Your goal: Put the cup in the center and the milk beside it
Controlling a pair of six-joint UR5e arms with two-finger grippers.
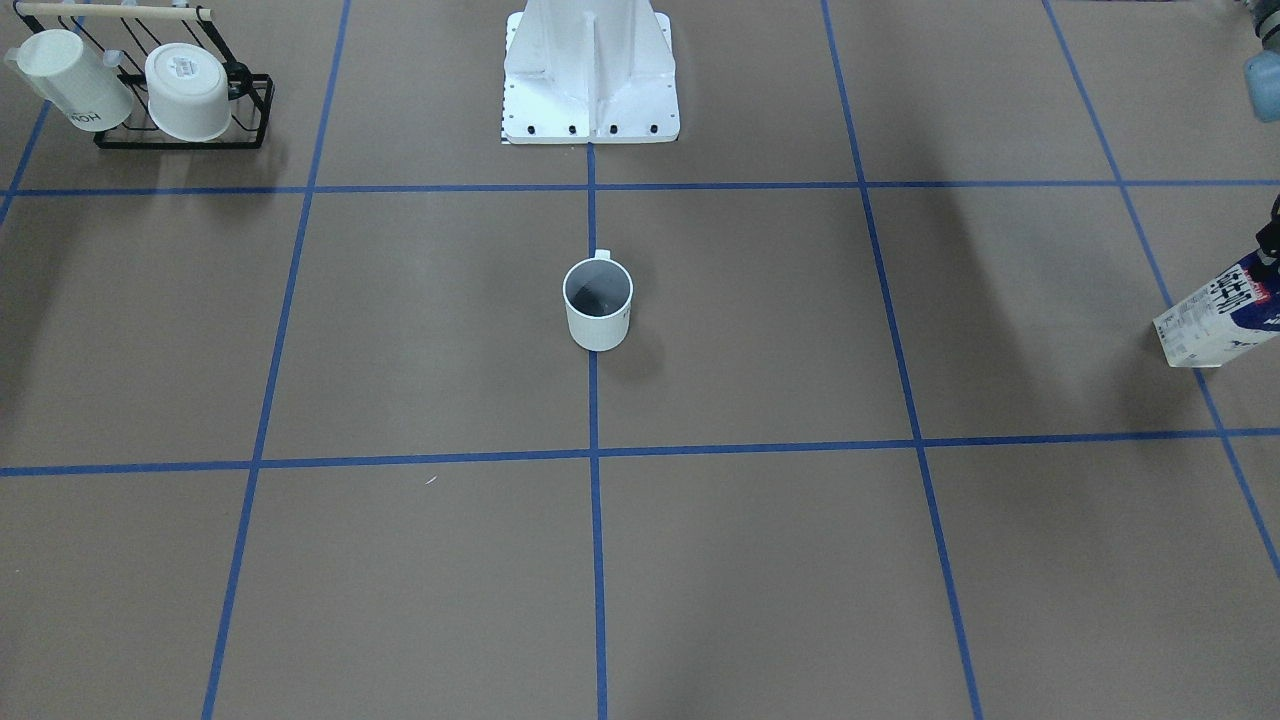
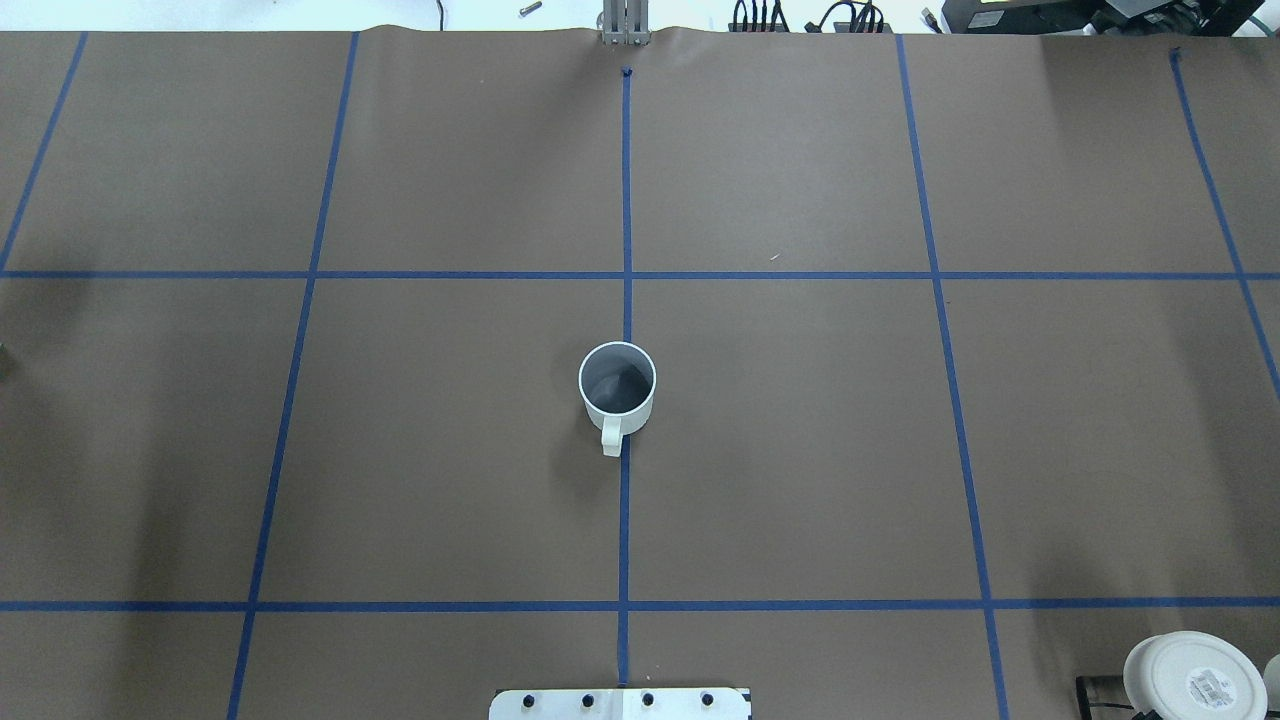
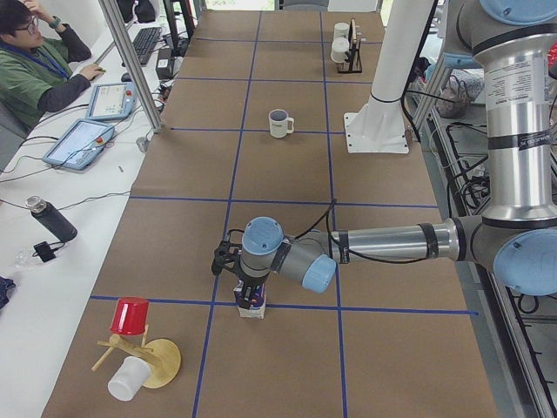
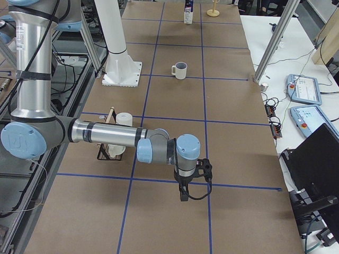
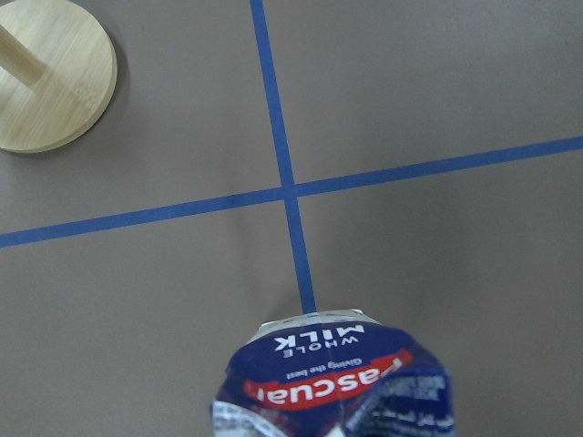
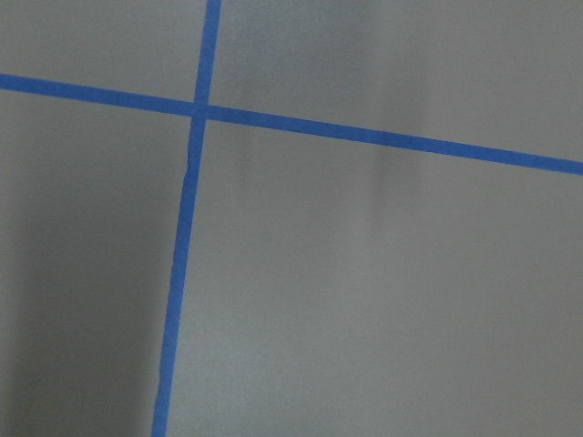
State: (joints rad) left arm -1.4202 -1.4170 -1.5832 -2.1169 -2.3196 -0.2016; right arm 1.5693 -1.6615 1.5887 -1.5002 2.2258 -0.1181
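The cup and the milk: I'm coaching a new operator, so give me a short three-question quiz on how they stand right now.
1. True or false: the cup lies on its side.
2. Which way does the cup's handle point? A: toward the robot's base. B: away from it. C: to the robot's right.
3. Fill in: the milk is far from the cup, toward the table's end on the robot's ____ side.

Key: 1 false, it stands upright on the centre line; 2 A; 3 left.
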